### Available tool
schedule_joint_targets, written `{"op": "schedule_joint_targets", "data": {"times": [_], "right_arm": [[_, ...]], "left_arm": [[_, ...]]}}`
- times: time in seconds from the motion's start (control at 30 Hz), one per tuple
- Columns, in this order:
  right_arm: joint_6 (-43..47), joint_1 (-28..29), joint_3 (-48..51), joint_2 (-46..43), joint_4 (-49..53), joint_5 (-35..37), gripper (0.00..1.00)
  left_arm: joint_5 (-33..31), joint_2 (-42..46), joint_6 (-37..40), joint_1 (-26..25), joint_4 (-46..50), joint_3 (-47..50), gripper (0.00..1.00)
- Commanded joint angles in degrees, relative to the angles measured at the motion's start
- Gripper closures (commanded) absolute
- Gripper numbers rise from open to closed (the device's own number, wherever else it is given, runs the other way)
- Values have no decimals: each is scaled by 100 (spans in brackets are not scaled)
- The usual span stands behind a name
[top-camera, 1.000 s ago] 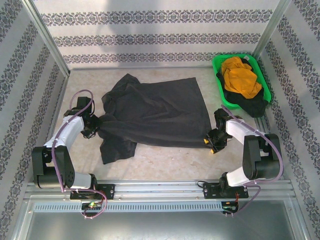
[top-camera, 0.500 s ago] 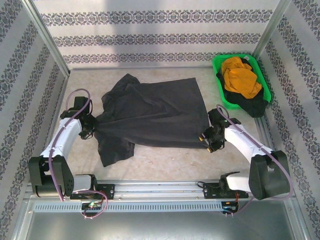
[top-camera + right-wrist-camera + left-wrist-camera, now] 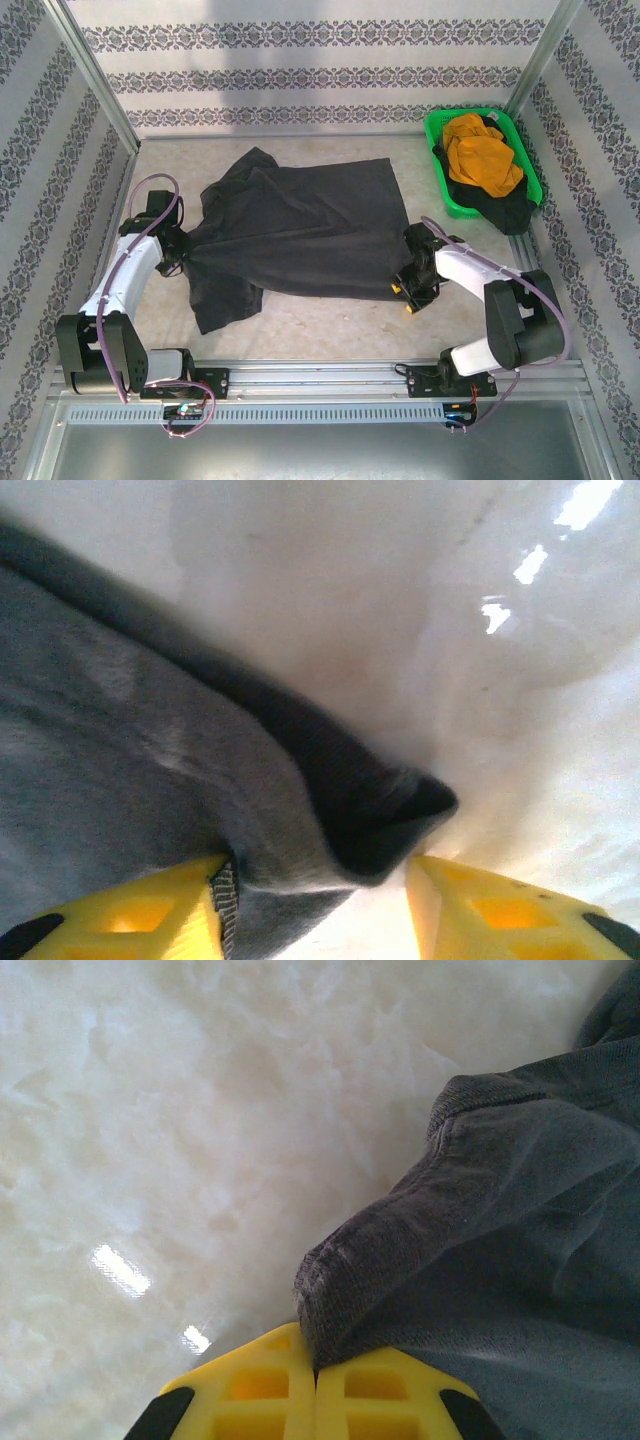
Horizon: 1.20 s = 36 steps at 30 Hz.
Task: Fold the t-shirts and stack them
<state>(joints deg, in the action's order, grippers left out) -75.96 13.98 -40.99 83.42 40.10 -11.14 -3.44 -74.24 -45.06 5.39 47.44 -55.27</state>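
The charcoal grey t-shirt (image 3: 300,230) lies spread across the middle of the table, bunched along its left side. My left gripper (image 3: 183,248) is shut on the shirt's left edge; in the left wrist view a fold of grey cloth (image 3: 480,1260) is pinched between the closed yellow fingers of this gripper (image 3: 315,1372). My right gripper (image 3: 405,290) is at the shirt's near right corner. Its jaws (image 3: 315,905) stand apart with the corner of the cloth (image 3: 130,750) lying between them. The mustard orange t-shirt (image 3: 482,155) and the black t-shirt (image 3: 505,210) sit in the basket.
The bright green plastic basket (image 3: 433,150) stands at the back right against the wall, the black shirt spilling over its near end. Patterned walls close in the pale marbled table (image 3: 330,325) on three sides. A metal rail runs along the near edge.
My right gripper has moved left to the shirt's near right corner, and that corner has shifted left. My left gripper has edged slightly to the left and up, still holding the cloth.
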Motion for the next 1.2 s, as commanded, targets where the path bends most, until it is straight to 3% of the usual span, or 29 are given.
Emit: {"op": "schedule_joint_targets", "data": {"times": [0.0,0.23,0.43,0.57,0.83,1.0,1.17], "right_arm": [[144,-124,-164,299,-166,104,50],[453,-223,-437,891,-165,21,57],[454,-515,-733,1331,-815,-82,82],[816,-620,-1380,1732,-708,-123,100],[1359,-712,-2103,1042,-1060,152,100],[1985,-900,-3505,1249,-1504,-166,100],[2463,-1041,-4853,1201,-1405,117,100]], "left_arm": [[-65,26,-41,76,-49,-31,100],[-23,-52,-71,79,-125,-72,100],[93,-161,-106,76,-266,-85,100],[152,-251,-109,76,-342,-142,100],[958,-450,-245,70,-1080,-314,100],[1296,-717,-539,70,-1603,-1136,100],[1187,-700,-828,68,-1659,-2230,100]]}}
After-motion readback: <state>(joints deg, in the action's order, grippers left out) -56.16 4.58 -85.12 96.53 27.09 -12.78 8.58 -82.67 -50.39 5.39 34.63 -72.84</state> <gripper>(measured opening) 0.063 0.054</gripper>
